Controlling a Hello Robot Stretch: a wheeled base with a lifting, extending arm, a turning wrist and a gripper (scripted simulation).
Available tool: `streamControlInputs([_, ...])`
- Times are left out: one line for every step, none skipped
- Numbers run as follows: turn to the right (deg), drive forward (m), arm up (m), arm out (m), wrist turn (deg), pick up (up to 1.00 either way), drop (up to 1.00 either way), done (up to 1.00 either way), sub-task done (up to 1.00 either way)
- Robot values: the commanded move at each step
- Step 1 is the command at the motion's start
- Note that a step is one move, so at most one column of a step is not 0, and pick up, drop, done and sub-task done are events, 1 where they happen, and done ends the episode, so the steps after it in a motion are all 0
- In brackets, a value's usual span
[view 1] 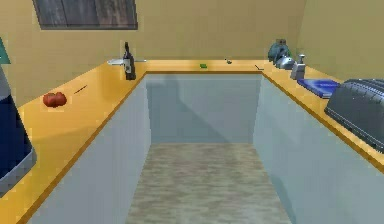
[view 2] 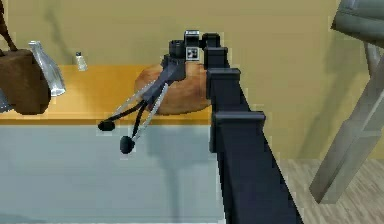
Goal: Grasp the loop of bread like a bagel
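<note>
- The orange bench [view 1: 100, 92] runs in a U around a strip of floor in the forward view. A dark toaster-like box [view 1: 360, 105] sits on its right-hand run, a dark bottle [view 1: 128, 62] at the far left corner and a red tomato-like thing [view 1: 55, 98] on the left run.
- The arm [view 2: 240, 150], a dark square bar, rises through the arm side view towards a stretch of the orange top.
- A brown rounded lump [view 2: 185, 92] lies on the bench just left of the arm's far end. I take it for the bagel-like bread, though I can make out no hole. It looks wider than tall, its long side along the bench edge.
- The fingers [view 2: 127, 144] slant down and left across that lump, with their tips against the pale panel below the bench edge. The bread therefore lies up and right of the tips, back towards the wrist, so I'd say the next move must bring the tips back to it, not further out. The fingers are apart, and they hold nothing.
- A brown bag-like thing [view 2: 25, 75], a silvery vessel [view 2: 45, 68] and a small shaker [view 2: 80, 61] stand well left of the lump.
</note>
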Motion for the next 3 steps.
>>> streamControlInputs([0.0, 0.0, 0.0, 0.0, 45.0, 0.0, 0.0, 0.0, 0.0])
streamControlInputs([0.0, 0.0, 0.0, 0.0, 45.0, 0.0, 0.0, 0.0, 0.0])
streamControlInputs([0.0, 0.0, 0.0, 0.0, 30.0, 0.0, 0.0, 0.0, 0.0])
